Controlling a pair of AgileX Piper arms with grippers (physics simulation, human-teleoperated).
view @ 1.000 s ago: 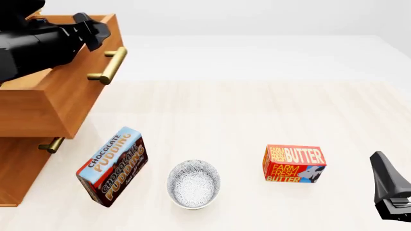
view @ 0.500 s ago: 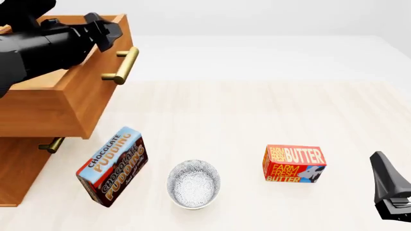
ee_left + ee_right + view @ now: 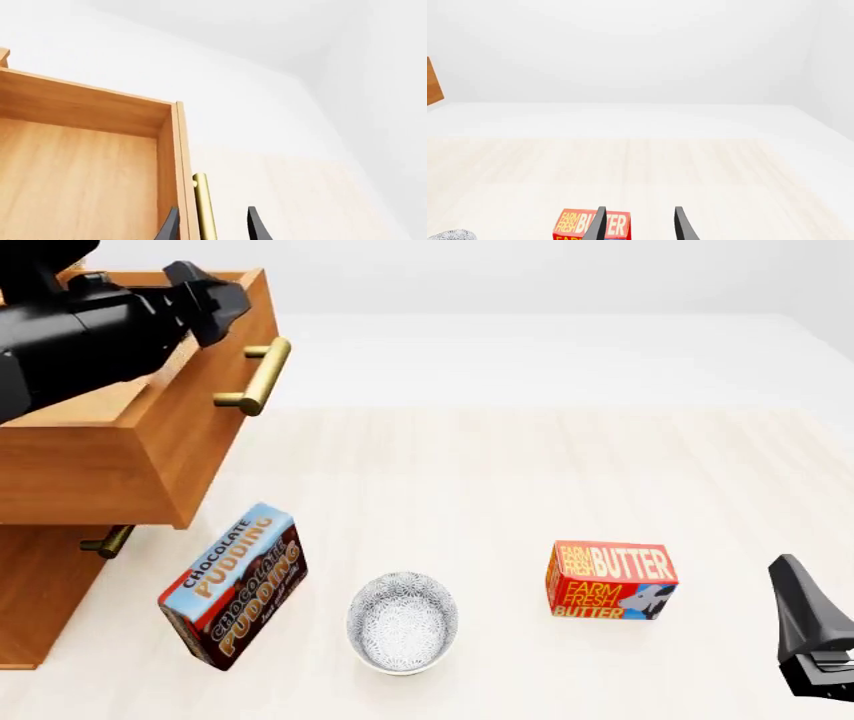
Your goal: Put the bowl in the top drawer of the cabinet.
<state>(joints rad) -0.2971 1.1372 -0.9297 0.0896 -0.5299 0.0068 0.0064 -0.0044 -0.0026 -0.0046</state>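
Top drawer pulled out; bowl on the table, not in either gripper.

The small round white ceramic bowl with grey floral pattern (image 3: 403,623) sits on the pale wooden table (image 3: 534,470), between the chocolate pudding box (image 3: 234,587) and the red butter box (image 3: 611,581). The left gripper (image 3: 212,225), fingers apart, is above the orange-brown wooden top drawer (image 3: 134,450) of the cabinet (image 3: 34,580). The right gripper (image 3: 639,225) hangs with fingers apart, holding nothing.

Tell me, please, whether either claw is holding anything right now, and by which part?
The left claw is above the top drawer, holding nothing. The right claw holds nothing.
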